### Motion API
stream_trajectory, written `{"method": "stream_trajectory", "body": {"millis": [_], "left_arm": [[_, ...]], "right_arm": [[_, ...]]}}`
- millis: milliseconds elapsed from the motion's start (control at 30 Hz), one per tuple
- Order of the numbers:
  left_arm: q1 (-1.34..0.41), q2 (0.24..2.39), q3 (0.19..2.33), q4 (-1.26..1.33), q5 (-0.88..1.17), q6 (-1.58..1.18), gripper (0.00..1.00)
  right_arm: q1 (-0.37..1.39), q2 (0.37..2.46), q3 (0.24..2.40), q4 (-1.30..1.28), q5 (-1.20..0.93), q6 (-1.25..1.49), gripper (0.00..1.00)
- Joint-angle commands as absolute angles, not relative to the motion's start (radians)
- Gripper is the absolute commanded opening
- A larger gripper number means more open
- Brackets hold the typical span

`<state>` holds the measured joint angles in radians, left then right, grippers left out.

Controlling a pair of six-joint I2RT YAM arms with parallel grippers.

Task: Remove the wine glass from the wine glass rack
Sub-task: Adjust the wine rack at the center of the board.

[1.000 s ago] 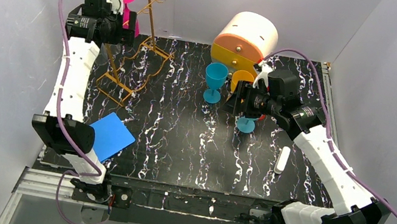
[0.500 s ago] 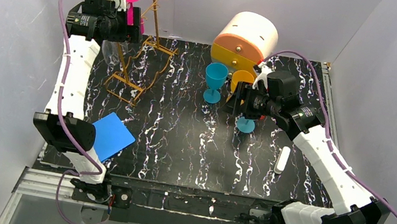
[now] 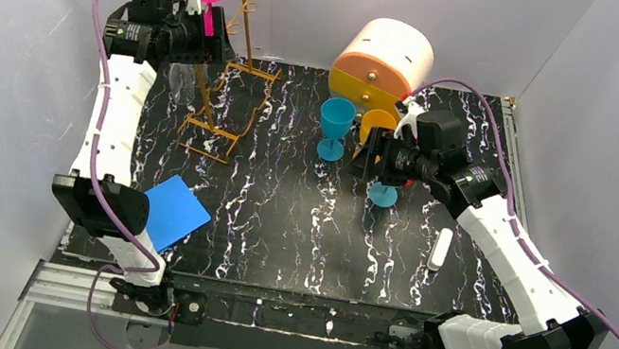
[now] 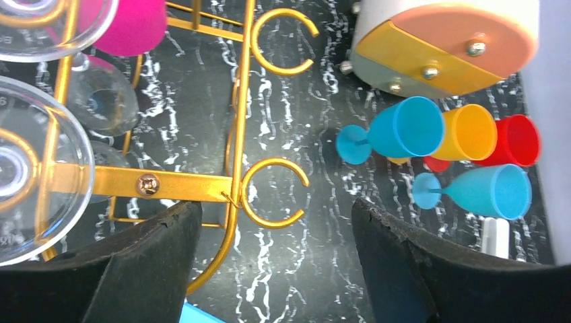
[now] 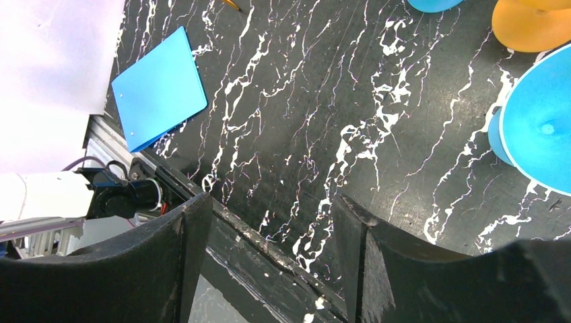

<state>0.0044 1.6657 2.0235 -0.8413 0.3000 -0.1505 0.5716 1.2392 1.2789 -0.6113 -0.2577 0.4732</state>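
Up at ten o'clock on the worktop [image 3: 279, 217] stands the wine glass rack [image 3: 232, 74], a clear wine glass [image 4: 37, 168] hung in its gold rings and a pink glass [image 4: 128, 27] close by. The left end effector [image 4: 273, 222] is released, its fingers either side of a ring arm. At one o'clock sits the round drawer box [image 3: 384, 58], contents unseen; a blue goblet [image 3: 334, 126], an orange cup [image 4: 471, 131] and a red cup [image 4: 515, 138] crowd before it. The right end effector [image 5: 269, 208] is released over bare worktop, beside a second blue goblet [image 5: 539, 128]. A blue card [image 3: 174, 211] lies at eight o'clock
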Motion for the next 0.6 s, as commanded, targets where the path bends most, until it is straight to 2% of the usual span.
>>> {"method": "stream_trajectory", "body": {"millis": [0,567], "left_arm": [[-0.002,1.668,1.997,-0.815,0.454,-0.211,0.77],[-0.027,1.592,1.881,-0.770,0.582,-0.261,0.73]], "right_arm": [[0.572,1.241,1.287,-0.586,-0.262,0.483,0.74],[0.572,1.256,1.300,-0.582,-0.270,0.490,0.74]]}}
